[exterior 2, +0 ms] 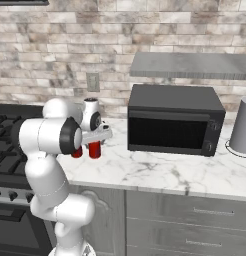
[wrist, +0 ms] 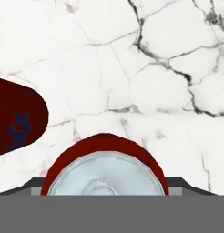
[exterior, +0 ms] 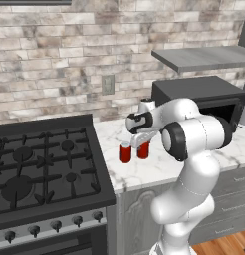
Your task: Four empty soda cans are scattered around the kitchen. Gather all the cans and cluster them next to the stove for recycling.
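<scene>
We are watching two red cans standing upright on the marble worktop [exterior: 144,172] just right of the stove [exterior: 45,169]: the nearer-stove can [exterior: 125,152] and, close beside it but apart, the second can [exterior: 143,149], which the gripper [exterior: 140,141] is hovering over. In the hand view we are looking straight down on that can's silvery top [wrist: 104,175] between the fingers, with the neighbour can [wrist: 16,119] lying off to one side; whether the fingers are pinching it or standing spread off it we cannot tell from these pictures. The risk we are judging is a knock: if the hand is lifting or swinging toward the stove with a finger dragging on the rim, it could be tipping this can into its neighbour and sending both rolling toward the stove's edge or the worktop's front edge. Moving rightward from the stove, open marble is lying beyond the cans, then the black microwave [exterior 2: 172,120] is closing off the back, so we are reading straight up as the safest way out.
</scene>
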{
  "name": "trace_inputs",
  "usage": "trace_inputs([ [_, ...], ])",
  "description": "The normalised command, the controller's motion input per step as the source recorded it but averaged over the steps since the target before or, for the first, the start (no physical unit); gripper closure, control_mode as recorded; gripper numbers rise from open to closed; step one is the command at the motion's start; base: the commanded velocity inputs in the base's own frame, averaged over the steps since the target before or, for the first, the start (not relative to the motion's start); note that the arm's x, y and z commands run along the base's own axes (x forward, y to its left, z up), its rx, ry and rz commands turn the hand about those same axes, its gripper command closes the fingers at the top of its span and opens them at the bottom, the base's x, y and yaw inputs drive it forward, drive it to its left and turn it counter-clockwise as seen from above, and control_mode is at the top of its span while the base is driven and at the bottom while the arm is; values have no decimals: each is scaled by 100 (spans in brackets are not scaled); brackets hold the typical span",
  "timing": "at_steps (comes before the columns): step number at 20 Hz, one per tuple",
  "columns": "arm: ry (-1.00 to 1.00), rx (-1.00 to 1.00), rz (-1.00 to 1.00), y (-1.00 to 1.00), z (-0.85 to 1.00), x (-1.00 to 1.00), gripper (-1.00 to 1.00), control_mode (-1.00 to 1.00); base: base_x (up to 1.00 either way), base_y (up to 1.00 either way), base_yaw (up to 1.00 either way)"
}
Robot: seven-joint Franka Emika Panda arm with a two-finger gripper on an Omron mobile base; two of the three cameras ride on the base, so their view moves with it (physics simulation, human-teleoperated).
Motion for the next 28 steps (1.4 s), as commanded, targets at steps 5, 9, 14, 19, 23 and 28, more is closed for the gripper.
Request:
trace_inputs([
  [5,0,3,0,-9,5,-3,-100,-100,0,0,0],
  [9,0,6,0,-10,16,-5,-100,-100,0,0,0],
  [14,1,5,0,-1,30,-8,-100,-100,0,0,0],
  [19,0,0,-3,-2,33,-29,-100,-100,0,0,0],
  [23,0,0,-17,0,17,-46,-100,-100,0,0,0],
  [28,0,0,-21,0,5,-54,-100,-100,0,0,0],
])
